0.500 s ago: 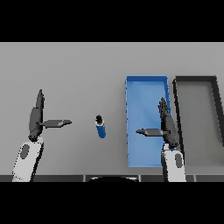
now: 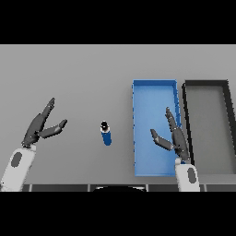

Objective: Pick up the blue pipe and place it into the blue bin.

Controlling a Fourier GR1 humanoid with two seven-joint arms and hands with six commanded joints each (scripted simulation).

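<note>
Small blue cylindrical pipe with a dark end cap sits on the grey tabletop, roughly mid-scene, free of both hands. Its long axis runs near-to-far in the view, dark end at the far side; can't tell from this angle whether it's standing up or lying flat.

Left hand is well to the left of the pipe, fingers straight and spread, thumb splayed toward the pipe, holding nothing. Right hand is to the right of the pipe, fingers straight and pointing far, thumb out to the left, also empty; it overlaps the bin in view, whether above or inside I can't tell.

Gap from the pipe looks about the same either side, the left hand maybe slightly nearer. My read: right hand is better placed for the drop since it's already at the bin, but it has to cross the bin's left wall to reach the pipe.

Shallow rectangular blue bin is just right of the pipe, apart from it, nothing visible in it. Matching black rectangular bin sits right beside it on the right, also with nothing visible inside.

Pick not yet started.
</note>
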